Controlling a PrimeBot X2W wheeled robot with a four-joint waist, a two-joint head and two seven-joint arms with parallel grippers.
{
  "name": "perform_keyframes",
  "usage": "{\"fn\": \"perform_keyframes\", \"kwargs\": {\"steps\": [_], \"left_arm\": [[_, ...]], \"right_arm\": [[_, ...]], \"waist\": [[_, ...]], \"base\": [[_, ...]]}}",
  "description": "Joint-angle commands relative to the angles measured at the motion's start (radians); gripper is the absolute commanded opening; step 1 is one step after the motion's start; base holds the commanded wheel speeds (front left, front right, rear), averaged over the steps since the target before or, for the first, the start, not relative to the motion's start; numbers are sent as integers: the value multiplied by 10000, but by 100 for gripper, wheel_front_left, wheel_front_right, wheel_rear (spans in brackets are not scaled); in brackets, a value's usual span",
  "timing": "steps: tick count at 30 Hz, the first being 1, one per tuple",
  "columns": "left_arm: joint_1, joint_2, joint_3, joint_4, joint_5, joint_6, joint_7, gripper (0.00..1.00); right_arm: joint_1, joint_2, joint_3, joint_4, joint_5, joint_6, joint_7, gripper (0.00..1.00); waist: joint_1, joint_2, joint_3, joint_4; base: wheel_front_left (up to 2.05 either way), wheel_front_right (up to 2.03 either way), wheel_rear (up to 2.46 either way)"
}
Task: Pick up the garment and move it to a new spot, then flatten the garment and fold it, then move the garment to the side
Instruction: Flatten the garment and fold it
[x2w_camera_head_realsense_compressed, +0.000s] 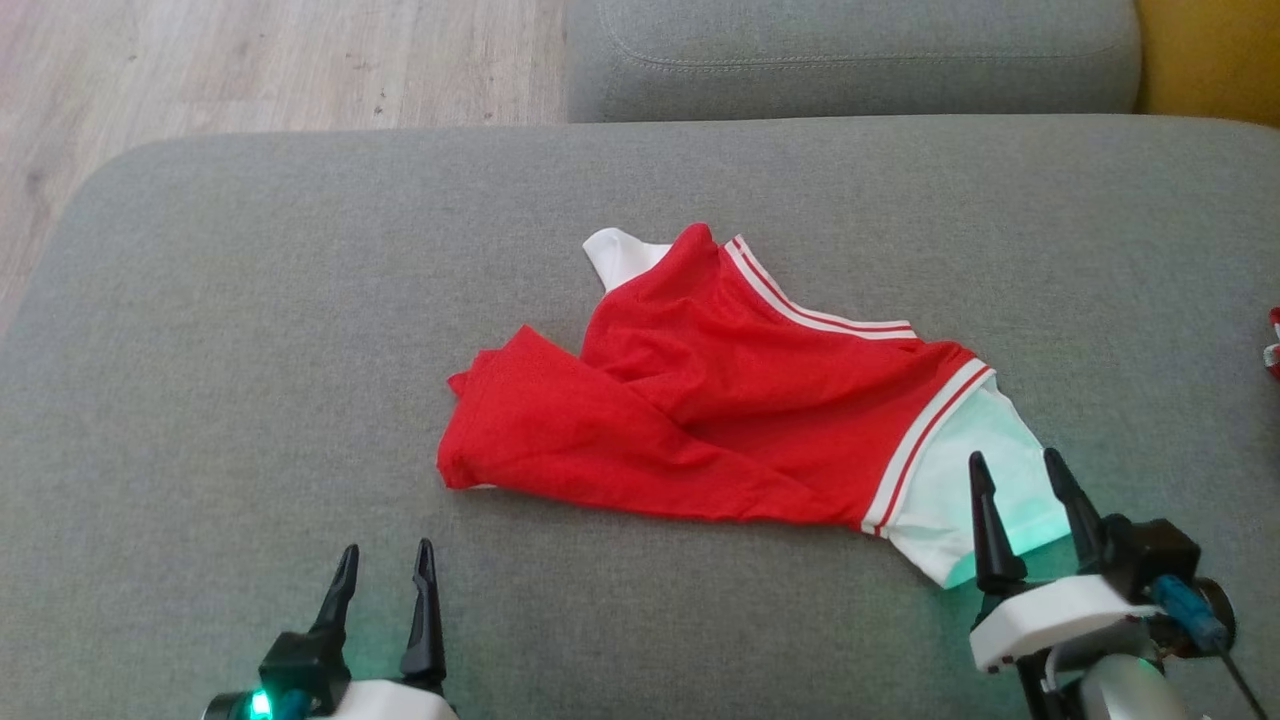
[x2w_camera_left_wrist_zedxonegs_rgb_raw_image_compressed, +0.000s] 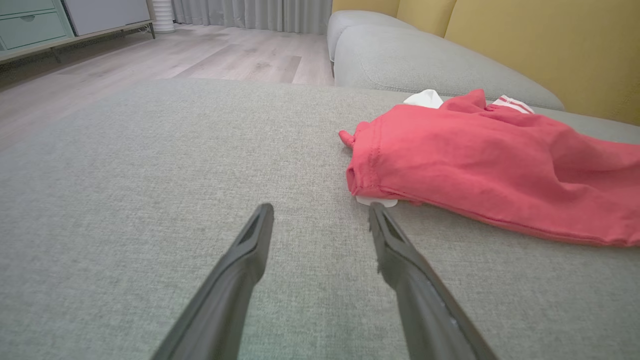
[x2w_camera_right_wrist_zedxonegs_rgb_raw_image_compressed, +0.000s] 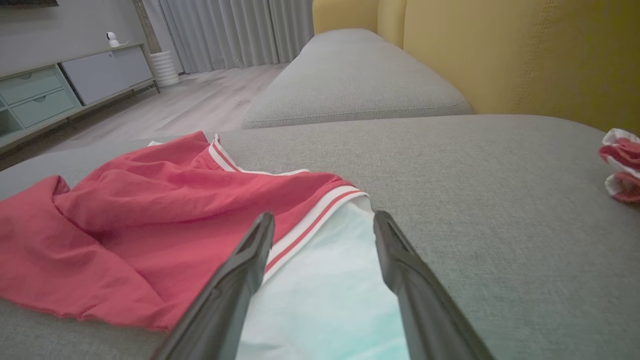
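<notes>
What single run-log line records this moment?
garment: crumpled on sofa | left gripper: open, empty | right gripper: open over white sleeve

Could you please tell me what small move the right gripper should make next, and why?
Probably lower the right gripper and close it on the white sleeve. Its jaws stand open over that sleeve, and the garment lies crumpled on the grey cushion, not yet lifted. The left gripper, also open, is short of the hem.
</notes>
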Motion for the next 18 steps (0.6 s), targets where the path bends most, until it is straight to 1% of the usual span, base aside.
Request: {"fn": "perform_keyframes", "kwargs": {"steps": [1,9,14,18], "left_arm": [[-427,-9,207,-287,-88,113,-53,100],[-483,-10,-50,-234,-406,118,-53,100],[-720,-10,-285,-223,-534,-49,-53,100],[-1093,-10,-555,-176,-597,-286,-53,100]], "right_arm": [[-407,-54,268,-207,-41,-7,-63,100],[-1072,-54,718,215,83,-7,-63,100],[-1337,-54,842,245,137,-7,-63,100],[-1337,-54,974,151,157,-7,-63,100]], "waist": [[0,0,0,7],[0,0,67,298],[0,0,106,501],[0,0,295,453]], "base": [[0,0,0],[0,0,0],[0,0,0],[0,0,0]]}}
